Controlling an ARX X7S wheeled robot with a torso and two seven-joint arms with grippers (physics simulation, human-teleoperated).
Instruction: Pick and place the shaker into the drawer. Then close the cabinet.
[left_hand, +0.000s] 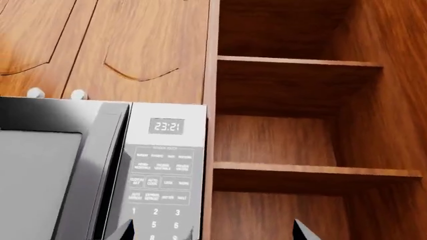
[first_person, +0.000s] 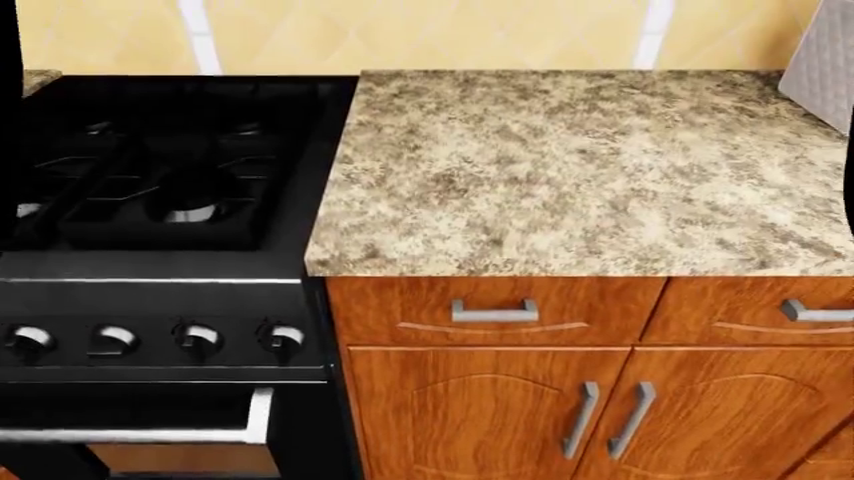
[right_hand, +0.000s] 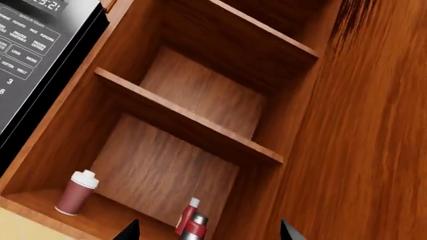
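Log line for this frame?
phase: pre-grasp | shaker: standing on shelf, ungrasped | right hand: open, facing shaker | left hand: open, empty | drawers: shut

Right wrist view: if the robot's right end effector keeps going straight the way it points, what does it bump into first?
Probably the small red bottle on the open cabinet's bottom shelf, which sits between the right end effector's tips. Depth is unclear. The red cup stands off to one side.

Speckled beige countertop (first_person: 574, 170), black stove (first_person: 160, 200), reddish-brown cabinet (first_person: 481, 410).
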